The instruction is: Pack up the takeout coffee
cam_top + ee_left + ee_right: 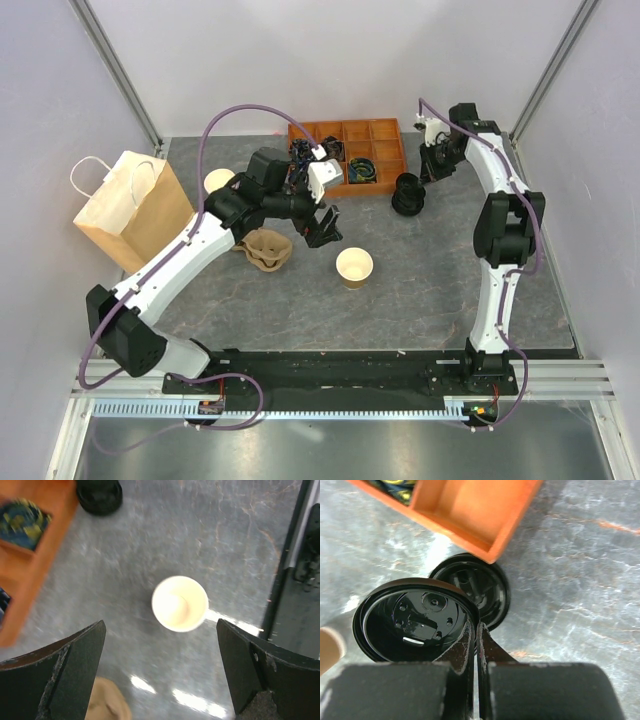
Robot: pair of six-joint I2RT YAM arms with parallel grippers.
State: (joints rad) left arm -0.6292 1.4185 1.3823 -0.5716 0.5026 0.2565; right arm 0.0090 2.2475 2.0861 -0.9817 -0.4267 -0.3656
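Black plastic is pinched in the right gripper [474, 627]: its two fingers are pressed together on the rim of a round black lid [410, 620], seen from its hollow underside. Just beyond it another black lid [482, 587] lies on the grey stone-look table [580, 580], touching or nearly touching the corner of an orange compartment tray [470, 510].

The left gripper [160, 624] hangs with its jaws spread wide and nothing between them. Its dark fingers [75, 670] frame a lidless tan paper cup [180, 603] standing upright on the table below, its pale inside showing.

From the overhead view this cup is near the table's middle. A crumpled brown pulp holder [265, 248] lies to its left under the left arm. Farther left a kraft paper bag [135, 205] stands upright, with a second open cup [218, 181] just beside it. Some tray compartments hold dark and blue-yellow items too small to identify.

As for the takeout coffee, I cannot tell where it is: both cups in view are uncapped.
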